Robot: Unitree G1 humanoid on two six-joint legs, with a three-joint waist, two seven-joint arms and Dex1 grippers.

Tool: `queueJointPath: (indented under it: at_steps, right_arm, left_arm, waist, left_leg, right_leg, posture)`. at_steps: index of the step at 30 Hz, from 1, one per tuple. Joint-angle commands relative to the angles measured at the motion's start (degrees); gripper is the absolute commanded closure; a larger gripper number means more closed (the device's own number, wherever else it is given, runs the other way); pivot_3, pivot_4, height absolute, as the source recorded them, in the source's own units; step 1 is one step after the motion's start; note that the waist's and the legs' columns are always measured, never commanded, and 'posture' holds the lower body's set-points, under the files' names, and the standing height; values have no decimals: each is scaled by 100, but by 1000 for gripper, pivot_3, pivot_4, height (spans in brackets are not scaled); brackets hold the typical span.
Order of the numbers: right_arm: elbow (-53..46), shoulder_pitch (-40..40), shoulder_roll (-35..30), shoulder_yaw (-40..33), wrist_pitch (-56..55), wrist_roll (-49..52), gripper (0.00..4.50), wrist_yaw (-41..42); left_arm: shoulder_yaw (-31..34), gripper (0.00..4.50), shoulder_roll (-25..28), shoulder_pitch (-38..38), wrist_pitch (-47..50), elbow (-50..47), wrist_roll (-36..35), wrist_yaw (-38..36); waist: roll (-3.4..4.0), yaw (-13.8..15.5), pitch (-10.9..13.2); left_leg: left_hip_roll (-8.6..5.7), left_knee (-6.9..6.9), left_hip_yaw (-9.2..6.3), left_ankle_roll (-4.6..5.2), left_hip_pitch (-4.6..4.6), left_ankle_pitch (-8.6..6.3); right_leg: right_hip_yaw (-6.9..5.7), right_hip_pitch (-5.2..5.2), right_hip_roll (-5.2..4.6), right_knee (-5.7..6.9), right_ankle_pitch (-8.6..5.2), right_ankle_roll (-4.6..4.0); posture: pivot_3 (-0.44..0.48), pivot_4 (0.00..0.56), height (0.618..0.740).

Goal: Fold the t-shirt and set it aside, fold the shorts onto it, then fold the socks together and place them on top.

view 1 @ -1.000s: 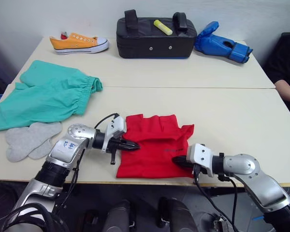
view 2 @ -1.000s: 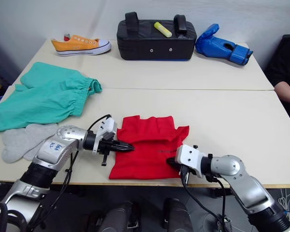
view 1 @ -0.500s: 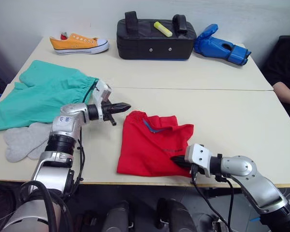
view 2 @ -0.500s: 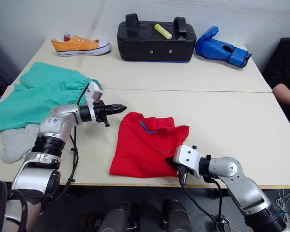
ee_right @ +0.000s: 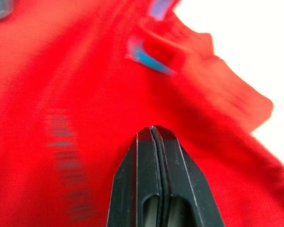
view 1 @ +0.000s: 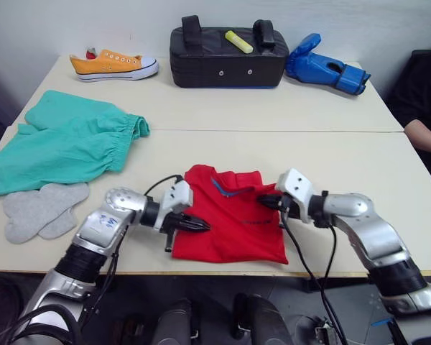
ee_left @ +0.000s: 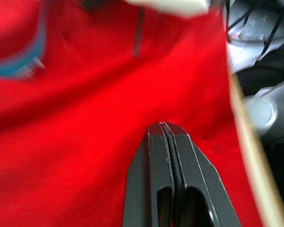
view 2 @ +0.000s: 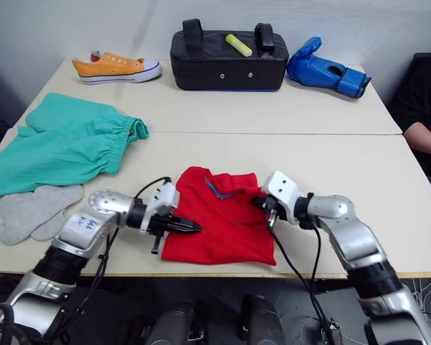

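Note:
The red t-shirt (view 1: pixel 233 219) lies folded into a rough rectangle near the table's front edge, its blue-lined collar (view 1: pixel 223 188) facing up. My left gripper (view 1: pixel 203 226) is shut, with its tips over the shirt's left front part; the left wrist view shows my left gripper (ee_left: pixel 164 125) with nothing between its fingers. My right gripper (view 1: pixel 261 202) is also shut, at the shirt's far right side, and my right gripper (ee_right: pixel 153 127) hovers over red cloth. The teal shorts (view 1: pixel 65 144) lie spread at the left. The grey socks (view 1: pixel 36 210) lie side by side in front of them.
Along the far edge stand an orange sneaker (view 1: pixel 115 65), a black padded bag (view 1: pixel 226 54) with a yellow marker (view 1: pixel 241 41) on top, and a blue glove (view 1: pixel 327 68). A person's arm (view 1: pixel 425 135) shows at the right edge.
My left gripper swung back from near the shorts to the shirt's left front part. My right gripper moved from the shirt's front corner up to its far right side. The shirt looks about as wide as before.

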Motion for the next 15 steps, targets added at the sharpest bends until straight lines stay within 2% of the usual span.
queueJointPath:
  at_steps: [1,6,10,12,15]
  right_arm:
    - [1020,-595,233,68,-433,-403,4500,-127]
    - [1823,-1221,540,-283,-425,-213,4500,-159]
    - [1989,-1403,524,-434,-397,-180,4500,-65]
    - [1784,-1388,431,-590,-186,-18,4500,70]
    - [788,-1164,-2,-1078,904,644,4500,398]
  left_arm:
    - [-105,4477,57,104,-511,431,507,251]
    - [95,4477,74,301,-727,526,467,425]
    - [391,4477,135,450,-539,201,169,441]
    - [579,4477,175,454,-327,10,-31,417]
    - [996,4477,396,248,296,-327,-512,272]
  waist:
    - [9,-16,-5]
    - [11,-28,-6]
    - [13,-59,-7]
    - [16,-83,-5]
    - [43,-97,12]
  left_leg:
    - [0,0,3,1,4,1]
    - [-1,2,4,2,14,8]
    - [0,1,2,-1,17,10]
    - [0,0,2,-1,16,10]
    - [0,0,0,0,7,11]
  right_leg:
    - [1,3,0,1,0,0]
    - [3,9,-4,12,1,1]
    - [4,8,-5,18,1,1]
    - [3,7,-5,18,0,0]
    - [3,2,-6,17,0,1]
  posture:
    - [0,150,740]
    - [0,150,740]
    - [0,150,740]
    - [0,150,740]
    - [0,150,740]
